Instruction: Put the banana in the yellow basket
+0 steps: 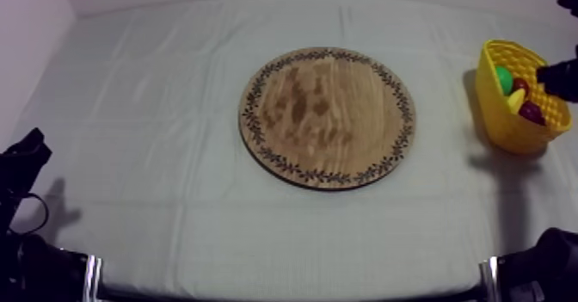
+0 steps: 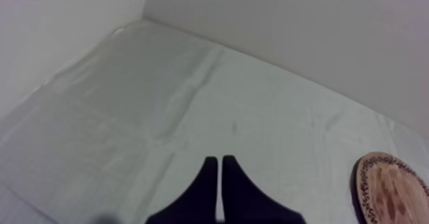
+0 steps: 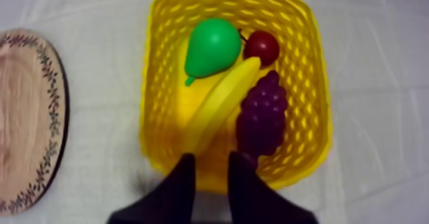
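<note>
Yellow toy banana (image 3: 223, 99) is in the yellow lattice-walled basket (image 3: 319, 80). It lies diagonally across the middle, with one end at the wall nearest the right gripper (image 3: 214, 156) and the other end up against the small red fruit (image 3: 262, 46).

Green toy pear (image 3: 212, 44) sits on the banana's board-facing side and touches it. Dark purple bunch of toy grapes (image 3: 262, 115) lies along the opposite side, also touching.

The basket stands at the right edge of the table's grey-white cloth (image 1: 172, 107), toward the far right corner.

The right gripper hangs over the basket's nearest wall with its black fingers spread apart. The tips are just above the banana's end and the grapes, and it grips neither.

Round wooden board with patterned rim (image 1: 328, 116) lies flat in the middle of the cloth, well apart from the basket.

Left gripper (image 2: 220, 172) sits low at the left edge, by the near left corner. Its fingers are pressed together into a narrow wedge, pointing out over the cloth, with the board's rim off to the side.
</note>
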You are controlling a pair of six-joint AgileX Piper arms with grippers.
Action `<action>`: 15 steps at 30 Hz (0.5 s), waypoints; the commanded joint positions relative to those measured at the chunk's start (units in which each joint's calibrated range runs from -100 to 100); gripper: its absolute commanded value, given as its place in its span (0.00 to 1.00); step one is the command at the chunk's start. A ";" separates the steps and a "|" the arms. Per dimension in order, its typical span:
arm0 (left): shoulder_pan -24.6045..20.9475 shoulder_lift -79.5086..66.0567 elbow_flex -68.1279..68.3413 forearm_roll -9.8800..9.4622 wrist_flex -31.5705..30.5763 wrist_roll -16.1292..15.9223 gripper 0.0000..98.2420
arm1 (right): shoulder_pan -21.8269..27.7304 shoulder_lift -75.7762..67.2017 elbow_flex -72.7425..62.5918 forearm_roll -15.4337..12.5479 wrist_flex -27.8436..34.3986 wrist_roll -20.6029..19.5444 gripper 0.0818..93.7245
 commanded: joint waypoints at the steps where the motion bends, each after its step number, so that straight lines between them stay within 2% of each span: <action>1: -0.02 0.02 0.03 -0.01 -0.01 0.01 0.00 | 0.38 -8.36 6.31 -3.38 -1.62 5.20 0.08; 4: -0.02 0.02 0.03 -0.01 -0.01 0.01 0.00 | 1.20 -15.19 12.43 -6.85 -3.81 8.60 0.03; 9: -0.02 0.02 0.03 -0.01 -0.01 0.01 0.00 | 2.68 -26.96 22.71 -12.35 -6.62 13.76 0.01; 13: -0.02 0.02 0.03 -0.01 -0.01 0.01 0.00 | 2.59 -34.97 28.90 -15.32 -8.11 15.89 0.00; 15: -0.02 0.02 0.03 -0.01 -0.01 0.02 0.00 | 2.25 -38.74 31.13 -14.98 -8.59 14.65 0.00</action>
